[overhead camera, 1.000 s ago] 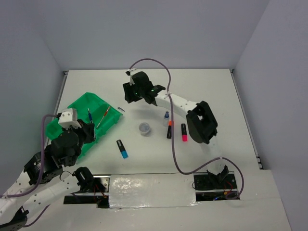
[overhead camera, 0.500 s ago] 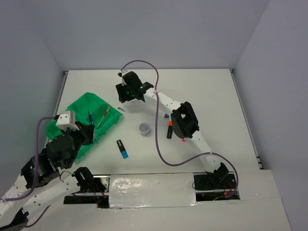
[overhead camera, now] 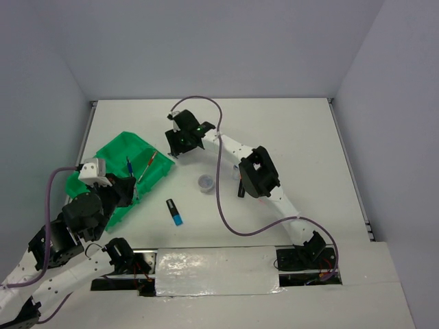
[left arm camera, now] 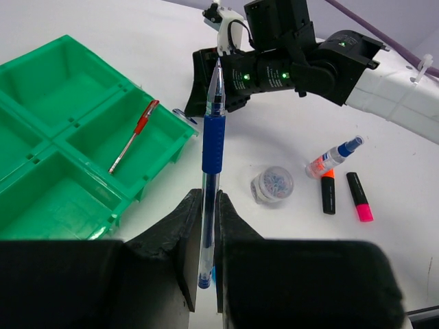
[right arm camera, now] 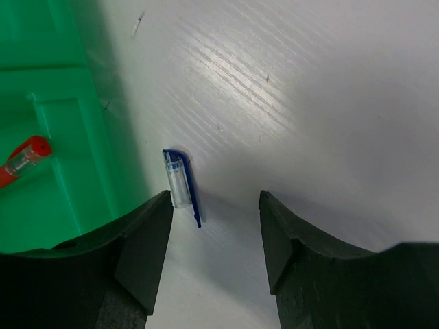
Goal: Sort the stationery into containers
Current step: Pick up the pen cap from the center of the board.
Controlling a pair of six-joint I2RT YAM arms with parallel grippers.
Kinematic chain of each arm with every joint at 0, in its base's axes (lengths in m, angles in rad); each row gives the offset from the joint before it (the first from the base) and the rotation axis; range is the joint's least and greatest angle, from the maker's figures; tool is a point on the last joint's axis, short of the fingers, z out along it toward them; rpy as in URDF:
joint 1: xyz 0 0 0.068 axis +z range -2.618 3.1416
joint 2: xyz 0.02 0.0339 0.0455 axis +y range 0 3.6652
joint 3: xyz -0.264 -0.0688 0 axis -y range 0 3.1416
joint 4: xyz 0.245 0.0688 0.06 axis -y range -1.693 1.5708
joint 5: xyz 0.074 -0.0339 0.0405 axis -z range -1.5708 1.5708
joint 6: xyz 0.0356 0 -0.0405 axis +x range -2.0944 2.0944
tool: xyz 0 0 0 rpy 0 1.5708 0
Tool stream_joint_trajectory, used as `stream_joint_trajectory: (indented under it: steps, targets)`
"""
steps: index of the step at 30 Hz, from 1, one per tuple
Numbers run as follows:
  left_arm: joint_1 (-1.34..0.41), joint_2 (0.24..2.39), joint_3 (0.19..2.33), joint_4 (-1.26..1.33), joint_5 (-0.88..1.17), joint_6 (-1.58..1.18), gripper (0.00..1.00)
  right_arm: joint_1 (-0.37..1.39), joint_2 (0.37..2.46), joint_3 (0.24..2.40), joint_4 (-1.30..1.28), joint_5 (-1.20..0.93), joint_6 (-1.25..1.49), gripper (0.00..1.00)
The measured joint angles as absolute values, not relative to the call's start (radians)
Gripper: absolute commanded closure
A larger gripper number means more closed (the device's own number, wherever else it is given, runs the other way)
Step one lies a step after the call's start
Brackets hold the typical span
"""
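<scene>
My left gripper [left arm camera: 208, 199] is shut on a thin blue pen [left arm camera: 211, 140], held upright beside the green tray [left arm camera: 41, 116]; the pen also shows in the top view [overhead camera: 127, 164]. A red pen [left arm camera: 134, 136] lies in one tray compartment. My right gripper [overhead camera: 180, 142] is open, low over the table at the tray's far corner. A clear pen cap with a blue clip [right arm camera: 180, 185] lies just ahead of its left finger [right arm camera: 147, 233]. On the table lie a round clear tub [left arm camera: 273, 184], a blue-capped bottle [left arm camera: 334, 156], orange [left arm camera: 328, 192] and pink [left arm camera: 359, 197] highlighters, and a blue-ended highlighter [overhead camera: 174, 212].
The right arm [overhead camera: 257, 171] stretches across the middle of the table and covers the bottle and most of the orange and pink highlighters in the top view. The tray's wall [right arm camera: 62, 137] is close to the right gripper's left finger.
The right arm has swung left and come down toward the tray's corner, over the pen cap. The left gripper still holds the blue pen and has shifted only slightly.
</scene>
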State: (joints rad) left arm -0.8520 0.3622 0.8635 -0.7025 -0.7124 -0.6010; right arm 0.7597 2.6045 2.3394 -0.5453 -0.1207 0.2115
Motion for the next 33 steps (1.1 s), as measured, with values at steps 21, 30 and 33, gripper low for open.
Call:
stream_joint_trajectory:
  steps: [21, 30, 33]
  targets:
    - [-0.852, 0.381, 0.863, -0.703, -0.709, -0.601, 1.00, 0.809, 2.617, 2.386, -0.601, -0.042, 0.173, 0.51]
    - [-0.852, 0.369, 0.863, -0.702, -0.708, -0.601, 1.00, 0.809, 2.656, 2.442, -0.633, -0.033, 0.147, 0.58]
    - [-0.852, 0.365, 0.863, -0.702, -0.708, -0.601, 1.00, 0.807, 2.656, 2.443, -0.636, -0.036, 0.133, 0.65]
